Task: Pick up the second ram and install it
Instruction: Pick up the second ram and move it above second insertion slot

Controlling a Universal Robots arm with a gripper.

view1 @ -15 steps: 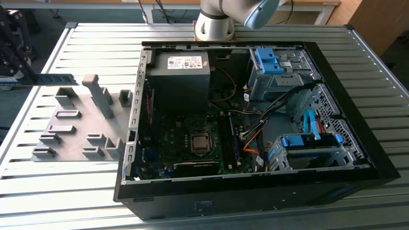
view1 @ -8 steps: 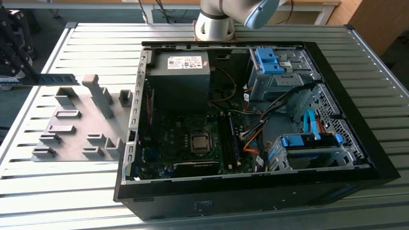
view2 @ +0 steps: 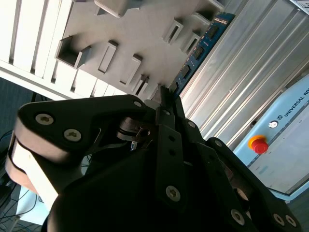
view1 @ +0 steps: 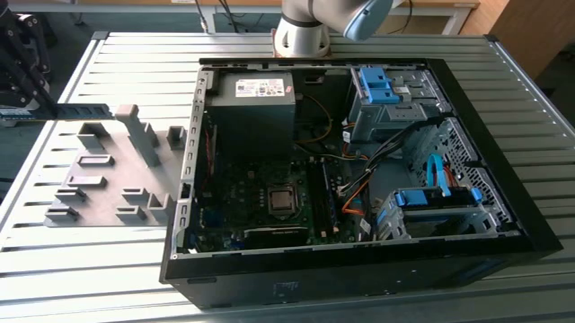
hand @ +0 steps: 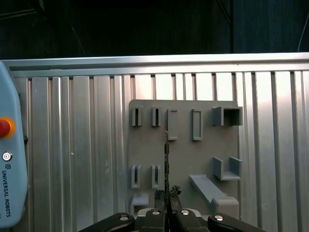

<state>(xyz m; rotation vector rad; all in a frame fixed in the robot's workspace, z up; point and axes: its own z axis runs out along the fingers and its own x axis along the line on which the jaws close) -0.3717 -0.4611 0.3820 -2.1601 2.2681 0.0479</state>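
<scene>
My gripper (hand: 166,197) is shut on the middle of the second ram (hand: 166,154), a thin dark blue stick seen edge-on in the first wrist view. In the second wrist view the ram (view2: 200,50) shows black chips and runs out from the fingertips (view2: 166,104). It hangs above the grey holder plate (view1: 108,182) on the exterior view's left, where the ram (view1: 85,110) lies level over the plate's far edge with the gripper (view1: 27,101) at its middle. The open computer case (view1: 359,269) with its motherboard (view1: 260,202) stands to the exterior view's right.
Inside the case are a power supply (view1: 256,101), blue drive cages (view1: 435,198) and loose cables (view1: 355,182). Grey holder blocks (view1: 139,131) rise from the plate. A teach pendant with a red button (view2: 259,145) lies on the slatted metal table (view1: 90,282). The arm's base (view1: 301,33) stands behind the case.
</scene>
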